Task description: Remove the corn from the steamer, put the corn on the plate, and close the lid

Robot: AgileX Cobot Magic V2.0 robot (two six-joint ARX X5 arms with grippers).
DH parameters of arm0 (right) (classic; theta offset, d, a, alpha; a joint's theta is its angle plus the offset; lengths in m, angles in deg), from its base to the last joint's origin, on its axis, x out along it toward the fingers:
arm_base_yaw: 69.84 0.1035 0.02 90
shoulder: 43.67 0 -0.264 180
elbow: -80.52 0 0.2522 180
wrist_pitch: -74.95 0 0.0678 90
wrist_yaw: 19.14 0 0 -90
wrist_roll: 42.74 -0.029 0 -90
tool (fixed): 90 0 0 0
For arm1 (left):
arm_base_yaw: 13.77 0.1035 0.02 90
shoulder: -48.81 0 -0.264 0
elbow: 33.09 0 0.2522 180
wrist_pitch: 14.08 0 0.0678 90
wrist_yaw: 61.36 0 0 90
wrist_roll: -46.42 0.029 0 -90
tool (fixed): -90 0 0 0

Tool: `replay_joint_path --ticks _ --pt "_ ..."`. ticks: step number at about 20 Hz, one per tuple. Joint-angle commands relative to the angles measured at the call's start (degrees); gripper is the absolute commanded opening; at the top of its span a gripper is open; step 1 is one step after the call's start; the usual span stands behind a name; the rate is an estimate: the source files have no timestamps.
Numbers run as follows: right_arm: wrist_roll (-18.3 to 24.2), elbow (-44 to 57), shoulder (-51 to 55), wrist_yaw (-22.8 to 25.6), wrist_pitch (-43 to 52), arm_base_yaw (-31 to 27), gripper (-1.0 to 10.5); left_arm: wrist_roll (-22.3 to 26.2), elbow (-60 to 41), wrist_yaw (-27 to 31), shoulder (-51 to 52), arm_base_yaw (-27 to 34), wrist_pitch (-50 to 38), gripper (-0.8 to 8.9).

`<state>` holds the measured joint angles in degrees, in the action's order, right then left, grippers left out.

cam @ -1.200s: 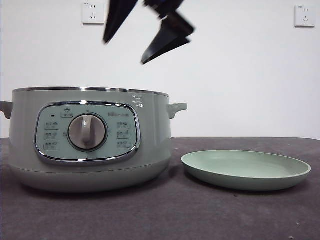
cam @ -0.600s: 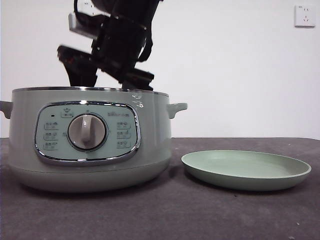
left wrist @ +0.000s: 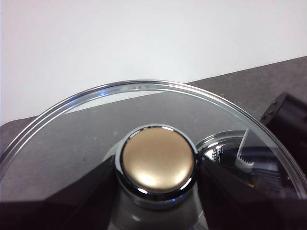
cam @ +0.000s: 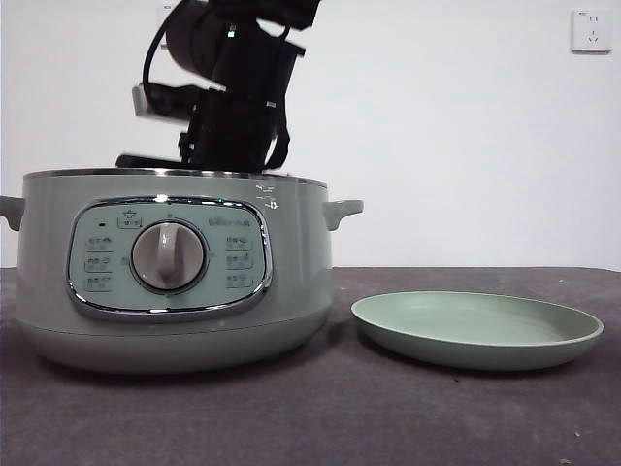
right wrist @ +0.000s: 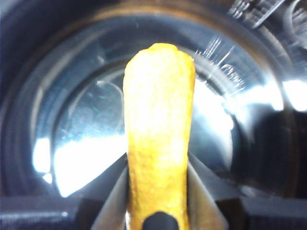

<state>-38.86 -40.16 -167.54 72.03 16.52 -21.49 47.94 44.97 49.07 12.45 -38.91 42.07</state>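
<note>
The sage-green steamer [cam: 175, 262] stands open at the left of the table. My right arm [cam: 233, 112] reaches down into it from above, and its jaws are hidden below the rim. In the right wrist view my right gripper [right wrist: 158, 191] is shut on the yellow corn [right wrist: 159, 124], one jaw against each side, over the shiny pot bottom [right wrist: 76, 124]. My left gripper [left wrist: 157, 179] is shut on the knob [left wrist: 157, 160] of the glass lid [left wrist: 91, 129], held off to the side, out of the front view. The pale green plate [cam: 475, 328] lies to the right of the steamer.
The dark table [cam: 320, 417] runs in front of the steamer and plate. A white wall with sockets [cam: 591, 31] stands behind. The right arm's black body [left wrist: 288, 120] shows past the lid's edge in the left wrist view.
The right arm has come down from above the steamer, so its jaws have gone from open in the air to below the rim. The steamer and plate have not moved.
</note>
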Motion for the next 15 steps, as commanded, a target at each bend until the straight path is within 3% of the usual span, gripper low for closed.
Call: replay_joint_path --ticks 1,5,7,10,15 --pt "0.04 -0.17 5.95 3.78 -0.85 -0.33 -0.1 0.63 0.81 0.24 0.46 0.09 -3.17 -0.09" --pt "-0.85 -0.17 17.9 6.84 -12.9 -4.33 -0.1 0.7 0.81 -1.31 -1.97 0.07 -5.03 -0.09" --pt "-3.34 -0.17 20.87 8.85 -22.03 -8.68 -0.1 0.7 0.81 -1.84 -4.66 0.07 -5.53 -0.09" --pt "-6.86 0.42 22.01 9.73 -32.15 -14.67 -0.1 0.66 0.81 -7.3 -8.07 0.09 -7.23 -0.09" --pt "-7.1 12.94 25.66 9.68 -26.62 -19.82 -0.1 0.0 0.81 -12.37 -11.13 0.07 -9.81 -0.09"
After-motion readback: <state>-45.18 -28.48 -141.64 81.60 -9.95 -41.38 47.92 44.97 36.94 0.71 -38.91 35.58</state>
